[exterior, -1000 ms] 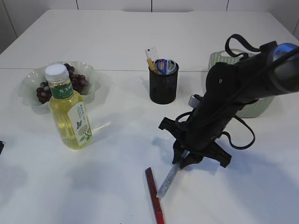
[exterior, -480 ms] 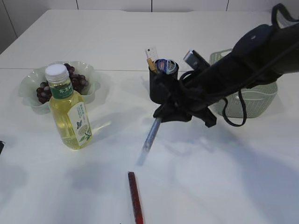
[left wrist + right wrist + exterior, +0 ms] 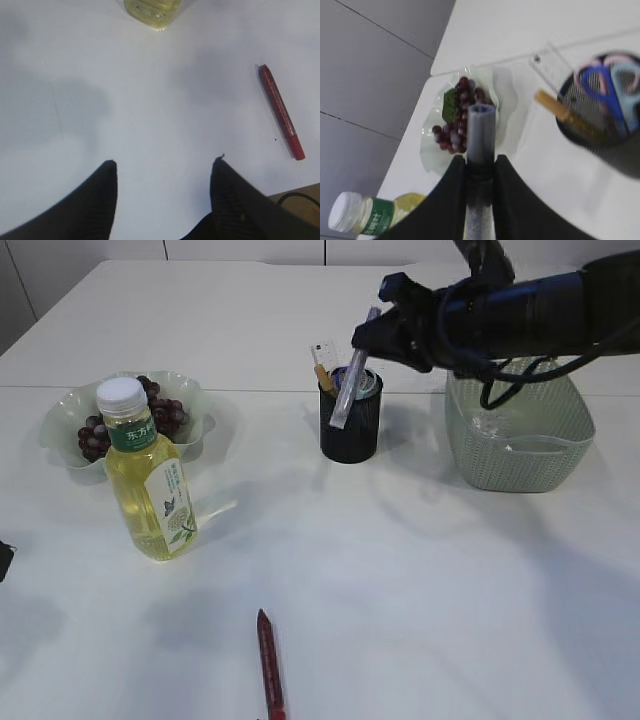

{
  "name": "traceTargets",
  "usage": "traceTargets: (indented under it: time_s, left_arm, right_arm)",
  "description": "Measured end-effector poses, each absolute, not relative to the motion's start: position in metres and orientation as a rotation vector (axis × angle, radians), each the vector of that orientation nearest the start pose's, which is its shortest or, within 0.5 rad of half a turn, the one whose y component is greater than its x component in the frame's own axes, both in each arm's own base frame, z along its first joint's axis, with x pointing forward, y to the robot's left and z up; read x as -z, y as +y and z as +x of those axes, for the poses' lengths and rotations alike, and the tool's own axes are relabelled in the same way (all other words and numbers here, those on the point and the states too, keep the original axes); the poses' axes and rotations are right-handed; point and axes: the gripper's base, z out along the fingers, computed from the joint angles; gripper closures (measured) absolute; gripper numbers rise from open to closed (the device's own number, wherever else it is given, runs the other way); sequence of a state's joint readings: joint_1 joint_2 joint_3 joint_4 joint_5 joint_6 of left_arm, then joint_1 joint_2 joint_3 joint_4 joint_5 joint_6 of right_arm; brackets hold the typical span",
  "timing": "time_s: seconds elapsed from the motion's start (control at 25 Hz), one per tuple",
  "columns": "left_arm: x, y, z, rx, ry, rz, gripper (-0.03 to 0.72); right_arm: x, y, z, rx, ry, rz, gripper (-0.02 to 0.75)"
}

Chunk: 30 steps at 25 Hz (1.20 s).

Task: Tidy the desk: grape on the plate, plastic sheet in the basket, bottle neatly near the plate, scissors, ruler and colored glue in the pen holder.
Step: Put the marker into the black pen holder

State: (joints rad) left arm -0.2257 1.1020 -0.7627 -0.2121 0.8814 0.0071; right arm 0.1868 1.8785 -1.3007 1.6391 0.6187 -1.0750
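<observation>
Grey glittery glue stick (image 3: 347, 388) hangs tilted over the black mesh pen holder (image 3: 351, 427), pinched by right fingers (image 3: 506, 200); left fingers (image 3: 102, 190) spread.

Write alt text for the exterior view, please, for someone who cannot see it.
A black robot arm's right gripper holds a grey glue stick tilted over a black mesh pen holder on a white table, beside a green basket.

I see a matt white table (image 3: 420, 590). The bottle (image 3: 148, 480) looks like clear glossy plastic with a paper-like label. The pen holder (image 3: 350, 425) is black mesh, the basket (image 3: 520, 435) pale woven-look plastic, the plate (image 3: 60, 430) translucent and shiny. The glue stick (image 3: 480, 150) I hold has a grey, glittery-looking finish; the red one (image 3: 281, 111) is smooth.
</observation>
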Motion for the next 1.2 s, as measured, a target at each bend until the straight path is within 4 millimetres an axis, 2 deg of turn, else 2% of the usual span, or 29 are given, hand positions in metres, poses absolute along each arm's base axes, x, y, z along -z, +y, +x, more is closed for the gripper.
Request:
traceTargets:
  time_s: [0.12, 0.24, 0.48, 0.76, 0.96, 1.12, 1.2]
  left_arm:
    - [-0.27, -0.058, 0.184, 0.335, 2.723, 0.181, 0.255]
    - [-0.269, -0.058, 0.183, 0.338, 2.732, 0.182, 0.256]
    - [-0.269, -0.06, 0.181, 0.373, 2.754, 0.17, 0.256]
    - [-0.268, -0.06, 0.179, 0.384, 2.778, 0.171, 0.256]
    - [-0.268, -0.061, 0.179, 0.387, 2.78, 0.17, 0.256]
    - [-0.268, -0.061, 0.178, 0.395, 2.783, 0.167, 0.256]
    - [-0.268, -0.061, 0.178, 0.398, 2.782, 0.166, 0.256]
  right_arm:
    - [-0.261, 0.128, 0.413, -0.95, 1.964, -0.186, 0.615]
    - [-0.263, 0.129, 0.425, -0.827, 1.892, -0.324, 0.615]
    - [-0.26, 0.132, 0.452, -0.672, 1.806, -0.473, 0.615]
    - [-0.243, 0.136, 0.482, -0.627, 1.781, -0.506, 0.615]
    - [-0.223, 0.136, 0.491, -0.607, 1.818, -0.495, 0.61]
    - [-0.207, 0.136, 0.494, -0.581, 1.84, -0.518, 0.552]
    - [-0.207, 0.136, 0.495, -0.578, 1.839, -0.518, 0.478]
